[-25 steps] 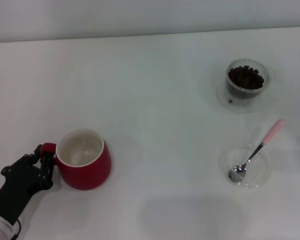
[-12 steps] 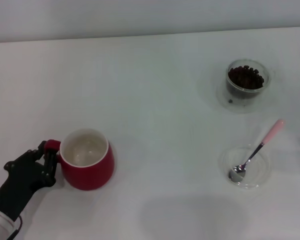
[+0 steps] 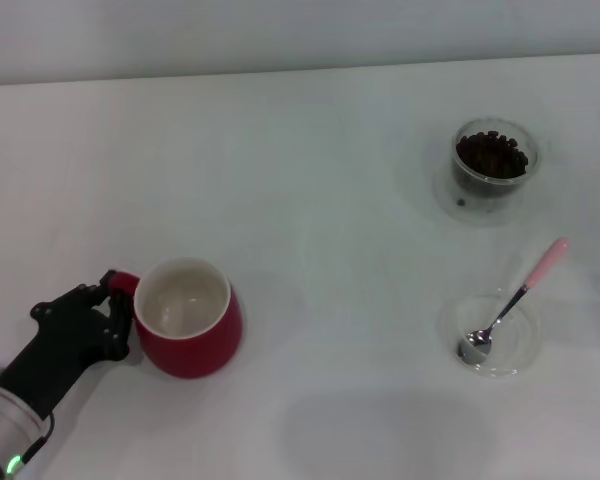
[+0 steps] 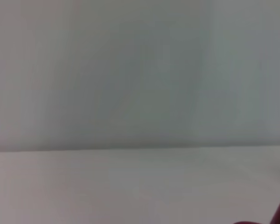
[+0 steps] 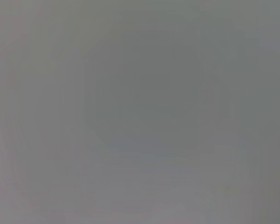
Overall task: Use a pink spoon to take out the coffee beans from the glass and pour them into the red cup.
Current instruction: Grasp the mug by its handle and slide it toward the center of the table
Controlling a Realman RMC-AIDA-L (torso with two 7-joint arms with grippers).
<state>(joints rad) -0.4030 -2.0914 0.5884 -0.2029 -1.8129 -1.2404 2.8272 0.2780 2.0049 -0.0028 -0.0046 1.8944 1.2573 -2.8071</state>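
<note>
We see the black left gripper (image 3: 108, 312) clamped on the loop handle of the rounded deep red cup (image 3: 190, 333), near the white table's (image 3: 310, 200) left front, cup just right of it.

Left arm with matte black jaws (image 3: 108, 310), black wrist, silver-grey cuff, small green light

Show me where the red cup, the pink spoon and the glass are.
red cup (image 3: 192, 347): head view, on its red outer wall.
pink spoon (image 3: 546, 264): head view, on the pink handle end.
glass (image 3: 521, 166): head view, on its clear side wall.
</note>
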